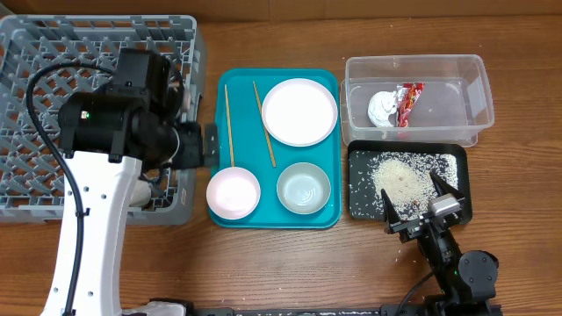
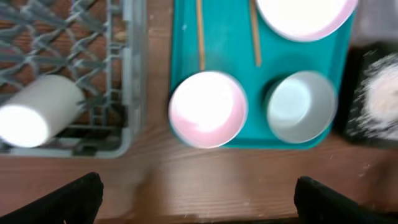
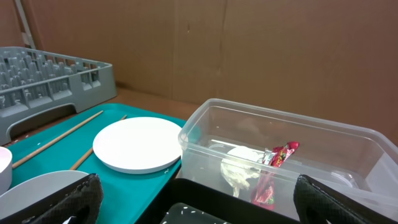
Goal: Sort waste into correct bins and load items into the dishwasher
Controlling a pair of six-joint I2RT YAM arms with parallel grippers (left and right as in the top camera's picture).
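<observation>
Seen from above, the wooden counter carries the rack at the left, a teal tray in the middle, and on the right the tub with the black tray just beside its near wall. The plate, two chopsticks, pink bowl and green bowl all lie on the teal tray; wrapper and napkin sit together in the tub; rice is heaped in the black tray, with a few grains loose on the counter nearby. The left arm reaches over the rack's right edge; the right end effector hangs over the black tray's near side, released and holding nothing.

At the left wrist, the left end effector is released too, its tips wide apart over bare counter near the pink bowl; a white cup lies on its side in the rack's corner.

At the right wrist, a brown cardboard wall closes off the room behind; the spread fingers sit low before the tub, the plate to its left.
</observation>
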